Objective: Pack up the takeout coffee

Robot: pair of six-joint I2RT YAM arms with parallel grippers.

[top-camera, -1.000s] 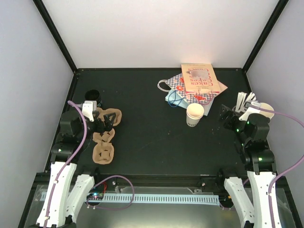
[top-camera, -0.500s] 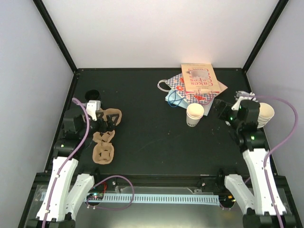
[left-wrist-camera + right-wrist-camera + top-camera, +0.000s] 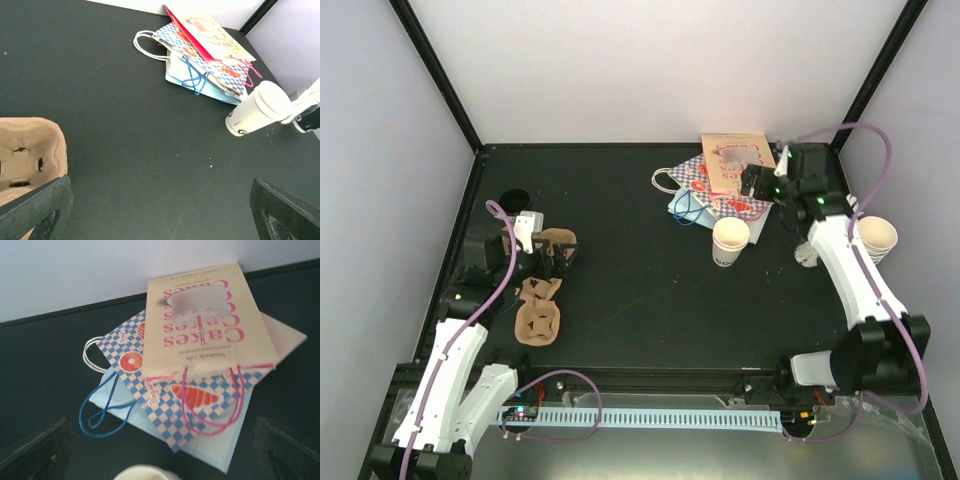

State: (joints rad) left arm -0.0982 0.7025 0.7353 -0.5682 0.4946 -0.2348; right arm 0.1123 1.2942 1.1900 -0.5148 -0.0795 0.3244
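The takeout coffee, a small white paper cup (image 3: 730, 241) with dark print and a cream inside, stands upright just in front of the bags. It also shows in the left wrist view (image 3: 257, 108), and only its rim shows in the right wrist view (image 3: 145, 473). The pink-handled "Cakes" bag (image 3: 210, 325) lies flat on top of a blue-checkered bag (image 3: 170, 405) and a light blue bag (image 3: 220, 440). My right gripper (image 3: 753, 185) hangs open and empty over the bags (image 3: 730, 180), behind the cup. My left gripper (image 3: 558, 256) is open and empty over a brown pulp cup carrier (image 3: 25, 150).
Brown pulp cup carriers (image 3: 540, 300) lie at the left. A small black cup (image 3: 515, 200) stands behind them. A stack of nested cream cups (image 3: 877, 238) stands by the right wall. White walls close the back and sides.
My right arm has swung from the right side near the stacked cups back and left, over the bags. My left gripper has shifted slightly right over the carriers.
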